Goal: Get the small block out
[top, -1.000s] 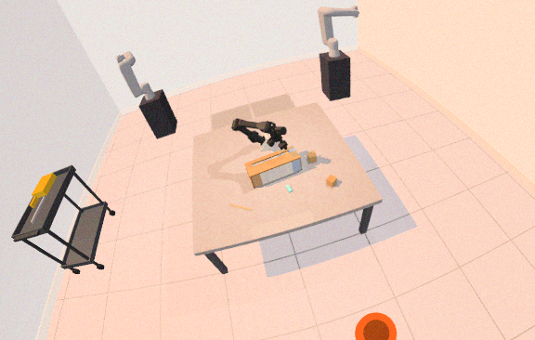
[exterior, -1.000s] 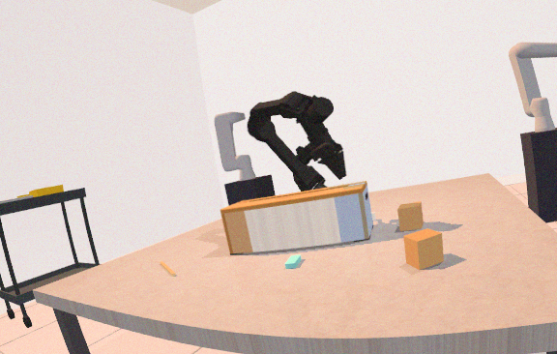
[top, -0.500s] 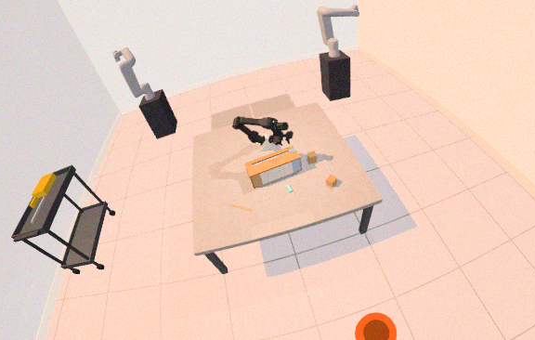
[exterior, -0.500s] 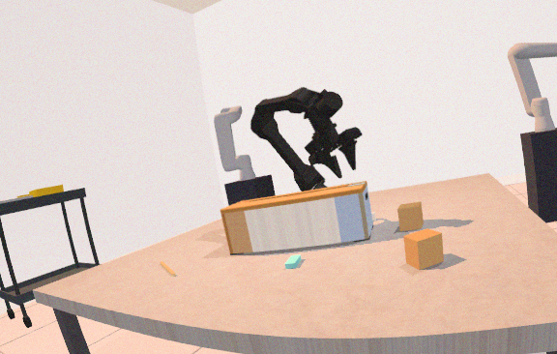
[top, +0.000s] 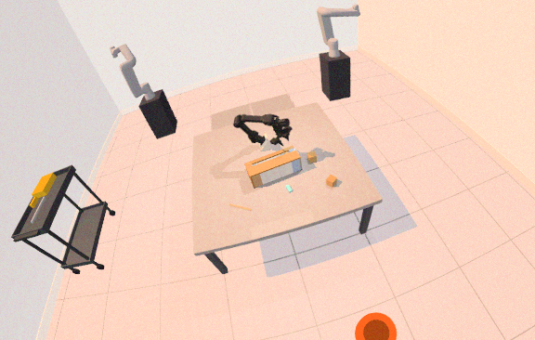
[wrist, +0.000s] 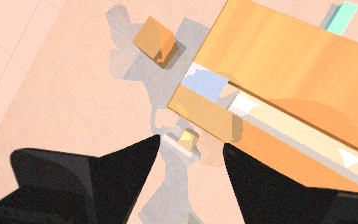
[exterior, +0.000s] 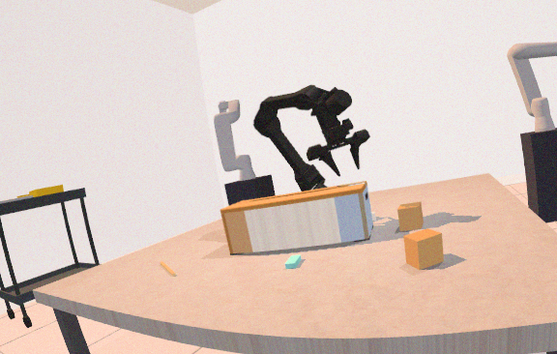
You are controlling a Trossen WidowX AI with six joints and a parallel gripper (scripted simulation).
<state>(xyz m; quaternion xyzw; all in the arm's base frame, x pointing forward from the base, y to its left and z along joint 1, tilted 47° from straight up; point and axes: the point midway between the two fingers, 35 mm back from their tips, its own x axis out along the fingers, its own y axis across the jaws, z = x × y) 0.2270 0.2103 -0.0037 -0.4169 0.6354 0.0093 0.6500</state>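
The clear-fronted box (top: 273, 163) (exterior: 298, 228) (wrist: 290, 60) stands upright on the table, with a long slot in its top. A small yellow block (wrist: 190, 141) lies outside the box on the table, by the long side at the slotted rear, near the corner of the blue-panelled end. A thin pale strip (wrist: 176, 145) lies right beside it. The box hides the block in the exterior view. My gripper (top: 285, 142) (exterior: 348, 172) (wrist: 191, 143) is open and empty, pointing down. Its fingertips are above the table, on either side of the block in the wrist view.
One orange cube (top: 312, 158) (exterior: 410, 218) (wrist: 152, 40) stands off the box's blue-panelled end, and another orange cube (top: 332, 180) (exterior: 423, 251) stands nearer the front. A teal block (top: 289, 189) (exterior: 293, 262) (wrist: 342, 19) and an orange stick (top: 241, 207) (exterior: 167, 268) lie before the box.
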